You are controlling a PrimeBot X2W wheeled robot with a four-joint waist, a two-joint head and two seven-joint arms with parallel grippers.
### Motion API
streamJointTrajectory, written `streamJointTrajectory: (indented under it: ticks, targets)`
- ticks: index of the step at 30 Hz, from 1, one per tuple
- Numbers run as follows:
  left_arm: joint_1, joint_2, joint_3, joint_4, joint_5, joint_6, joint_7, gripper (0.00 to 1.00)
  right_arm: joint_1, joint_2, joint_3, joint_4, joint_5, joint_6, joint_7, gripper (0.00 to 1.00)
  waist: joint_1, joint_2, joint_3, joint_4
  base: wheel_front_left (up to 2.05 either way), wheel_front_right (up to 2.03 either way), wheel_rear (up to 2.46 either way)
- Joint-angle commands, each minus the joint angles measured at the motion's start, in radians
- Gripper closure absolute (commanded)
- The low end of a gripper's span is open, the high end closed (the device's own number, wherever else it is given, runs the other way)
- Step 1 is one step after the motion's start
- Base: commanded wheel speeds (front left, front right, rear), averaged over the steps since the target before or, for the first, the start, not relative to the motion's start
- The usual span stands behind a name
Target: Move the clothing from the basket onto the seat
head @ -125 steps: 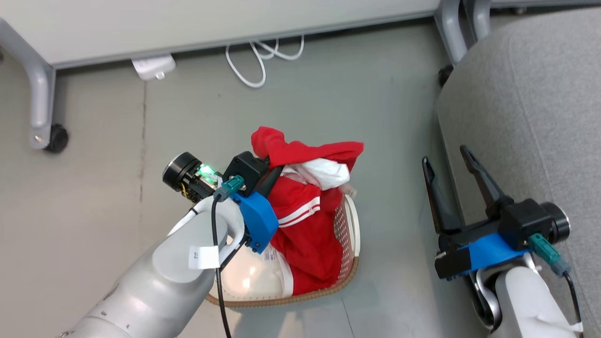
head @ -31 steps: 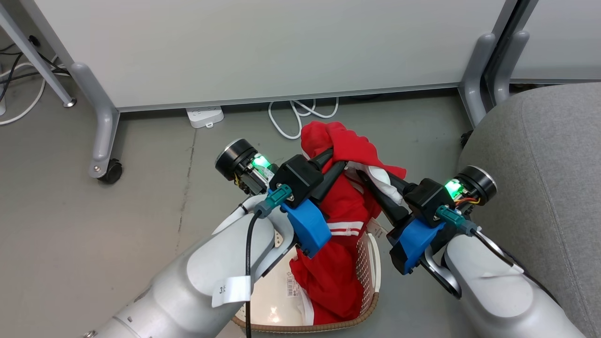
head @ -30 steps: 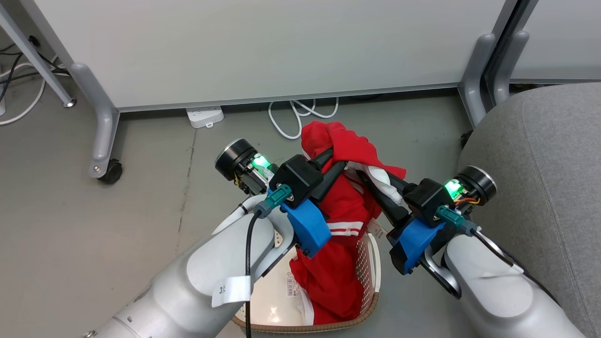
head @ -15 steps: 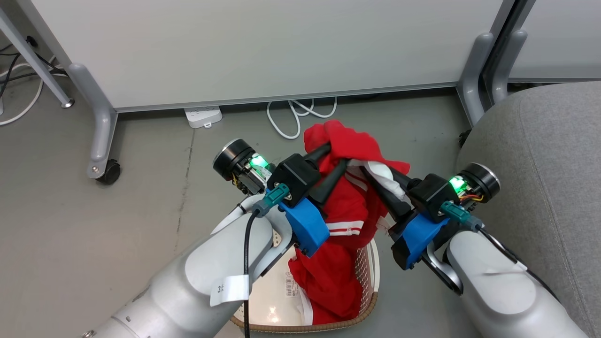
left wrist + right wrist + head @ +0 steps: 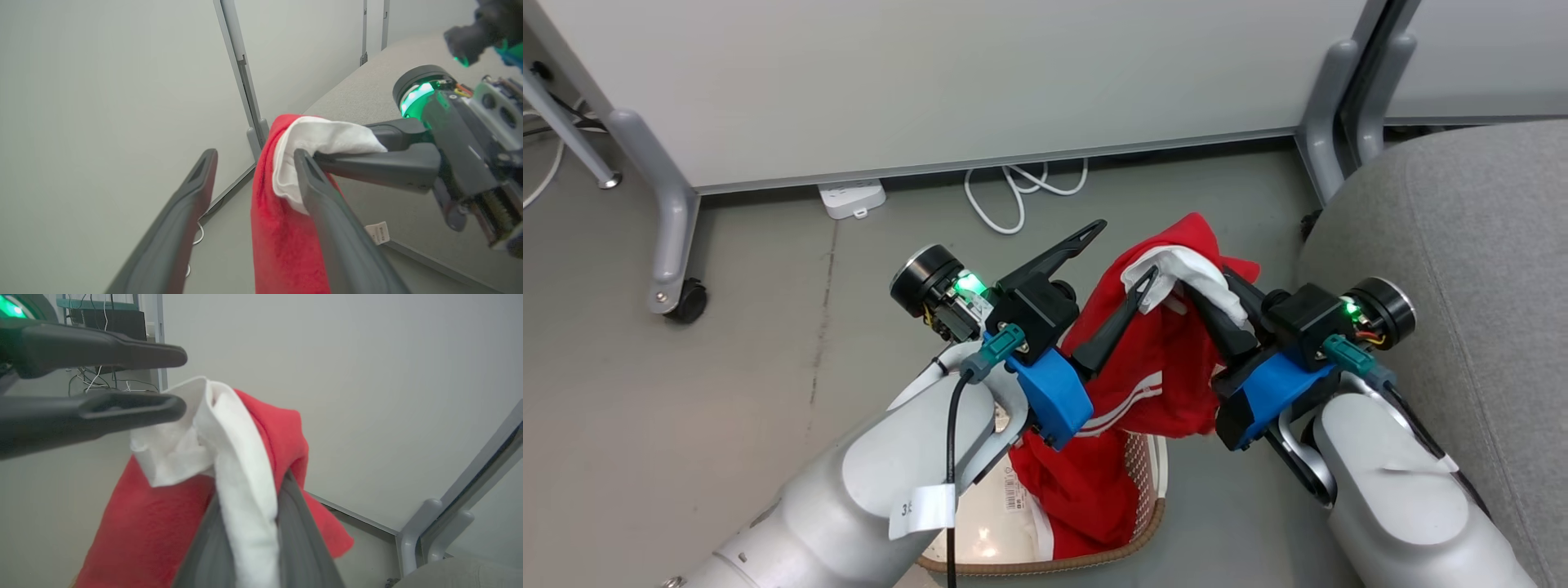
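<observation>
The clothing [image 5: 1168,359] hangs as a red drape from its upper end, where the white lining is bunched. Its lower end hangs above the basket [image 5: 1137,457], where more red cloth lies heaped against the right wall. Left of that heap the basket's pale bottom shows bare, with a printed label on it.

The right gripper [image 5: 1205,292] is clamped on the lining at the top of the garment (its own wrist view shows the white fabric squeezed between the two fingers). The left gripper [image 5: 1121,251] has its jaws spread wide, and in the right wrist view cables and the wall show through the gap. Its lower finger lies right by the lining, but I cannot tell whether it touches.

The seat [image 5: 1462,229] is to the right of the basket and apart from it. The garment's raised end is near the seat's rounded edge but not on it.

The basket stands on the grey floor [image 5: 768,367]. Behind it are a pale partition panel [image 5: 931,82] on a castor [image 5: 682,300], a white power strip [image 5: 852,198] and a looped white cable [image 5: 1013,192].
</observation>
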State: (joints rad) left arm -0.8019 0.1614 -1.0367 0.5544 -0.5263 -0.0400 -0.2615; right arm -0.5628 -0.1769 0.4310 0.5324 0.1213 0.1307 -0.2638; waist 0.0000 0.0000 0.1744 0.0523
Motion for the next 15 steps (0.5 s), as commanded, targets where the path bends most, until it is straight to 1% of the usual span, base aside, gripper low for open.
streamJointTrajectory:
  ticks: [1, 8, 10, 15]
  targets:
    - [0.004, 0.009, 0.003, -0.005, 0.008, 0.006, -0.004, 0.00, 0.018, 0.003, -0.016, -0.010, -0.004, 0.000, -0.001, 1.00, 0.0000, 0.0000, 0.010, -0.016, 0.00, 0.00, 0.00]
    - [0.014, 0.024, 0.001, -0.026, 0.016, 0.014, -0.004, 0.00, 0.045, 0.013, -0.108, -0.054, -0.016, 0.000, -0.001, 1.00, 0.0000, 0.0000, 0.038, -0.083, 0.00, 0.00, 0.00]
    - [0.016, 0.032, -0.002, -0.036, 0.019, 0.014, -0.005, 0.00, 0.059, 0.022, -0.154, -0.080, -0.024, 0.000, -0.001, 1.00, 0.0000, 0.0000, 0.049, -0.118, 0.00, 0.00, 0.00]
    - [0.020, 0.039, -0.015, -0.052, 0.029, 0.015, -0.005, 0.00, 0.086, 0.034, -0.225, -0.124, -0.035, 0.000, -0.001, 1.00, 0.0000, 0.0000, 0.071, -0.179, 0.00, 0.00, 0.00]
